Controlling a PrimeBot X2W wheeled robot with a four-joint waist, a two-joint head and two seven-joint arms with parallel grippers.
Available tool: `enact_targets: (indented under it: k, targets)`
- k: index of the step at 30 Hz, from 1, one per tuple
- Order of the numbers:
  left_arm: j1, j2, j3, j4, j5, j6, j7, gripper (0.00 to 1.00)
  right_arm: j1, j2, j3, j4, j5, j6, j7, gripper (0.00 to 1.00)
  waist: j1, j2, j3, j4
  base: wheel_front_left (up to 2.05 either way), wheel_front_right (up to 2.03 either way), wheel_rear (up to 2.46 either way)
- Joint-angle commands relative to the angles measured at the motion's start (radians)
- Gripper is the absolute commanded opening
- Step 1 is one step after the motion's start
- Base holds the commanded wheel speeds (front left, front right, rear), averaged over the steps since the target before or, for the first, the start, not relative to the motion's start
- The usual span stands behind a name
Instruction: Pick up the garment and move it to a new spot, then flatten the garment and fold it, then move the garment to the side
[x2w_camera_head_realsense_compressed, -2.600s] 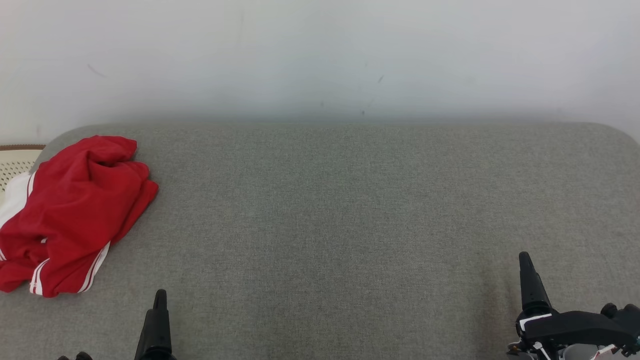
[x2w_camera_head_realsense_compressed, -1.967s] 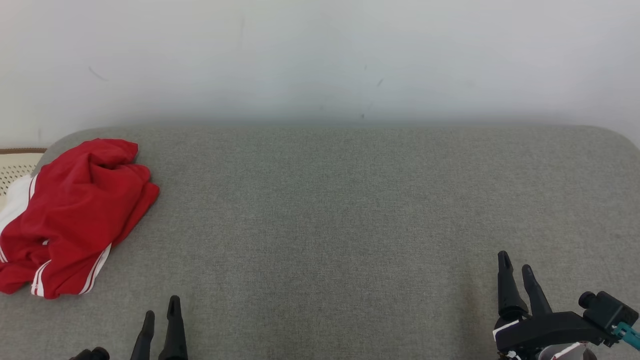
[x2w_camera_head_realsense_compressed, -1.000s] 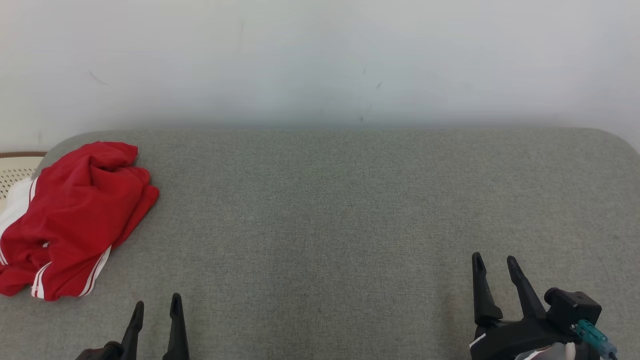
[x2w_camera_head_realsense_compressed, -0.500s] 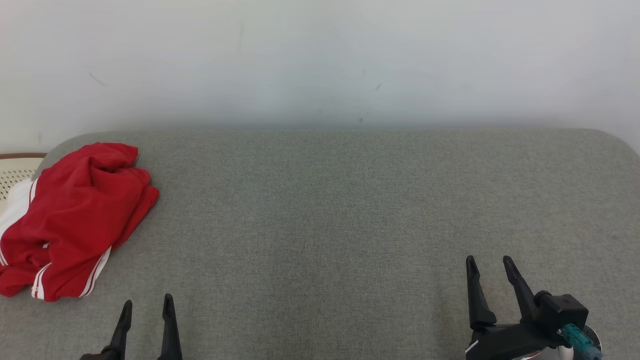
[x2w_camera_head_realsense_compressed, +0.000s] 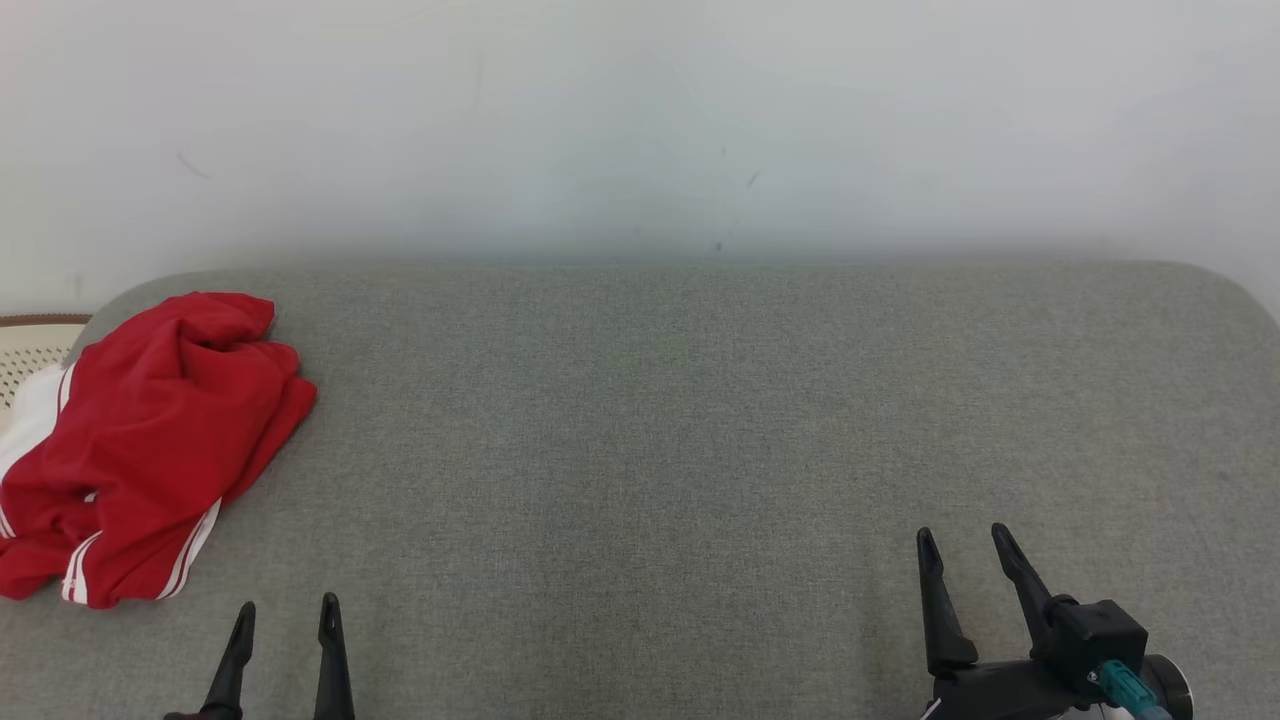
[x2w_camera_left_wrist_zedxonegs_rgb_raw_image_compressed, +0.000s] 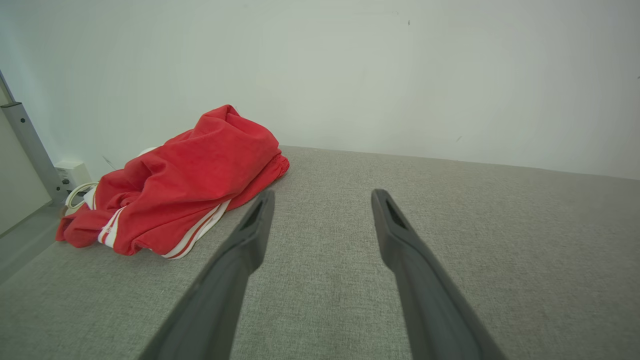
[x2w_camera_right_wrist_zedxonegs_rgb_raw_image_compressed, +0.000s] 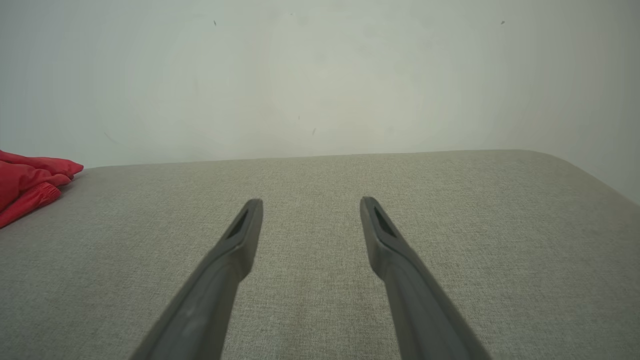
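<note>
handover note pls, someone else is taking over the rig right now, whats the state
Left gripper: open, empty, low over the grey cushioned surface, near the garment but apart from it.
Right gripper: open, empty, over the right side of the surface.
Red garment: crumpled heap at the surface's left end, neither gripper touching it.
Done: nothing yet, by the look of it.
Left: pick up and move, flatten, fold, move aside.

A big table (x2w_camera_head_realsense_compressed: 700, 450) covered in grey cloth runs from left to right; its far corners are round; its top looks flat and smooth, with a fine woven look; a red garment (x2w_camera_head_realsense_compressed: 150, 440) with thin white stripes lies on it; the garment sits in a crumpled heap by the far left corner, reaching out to the table's left edge.
</note>
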Motion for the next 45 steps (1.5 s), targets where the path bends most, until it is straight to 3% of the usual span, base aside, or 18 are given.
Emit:
enact_targets:
  k: [1,14,23,45]
  targets:
    - [0.009,0.005,0.002,0.002,0.024,-0.006,-0.011,1.00,0.006,-0.003,0.007,0.003,-0.020,0.001,-0.009,1.00,0.0000,0.0000,-0.001,-0.001,0.00,0.00,0.00]
    - [0.016,0.006,0.009,0.000,0.096,-0.012,-0.027,1.00,0.012,-0.003,0.021,-0.004,-0.090,0.001,-0.017,1.00,0.0000,0.0000,-0.006,-0.006,0.00,0.00,0.00]
    - [0.019,-0.005,0.015,0.005,0.093,-0.010,-0.027,1.00,0.018,-0.003,0.010,-0.011,-0.013,0.001,-0.007,1.00,0.0000,0.0000,-0.006,-0.014,0.00,0.00,0.00]
    - [0.021,-0.015,0.024,0.002,0.095,-0.014,-0.027,1.00,0.019,-0.003,0.012,-0.026,0.033,0.001,0.013,1.00,0.0000,0.0000,-0.009,-0.017,0.00,0.00,0.00]
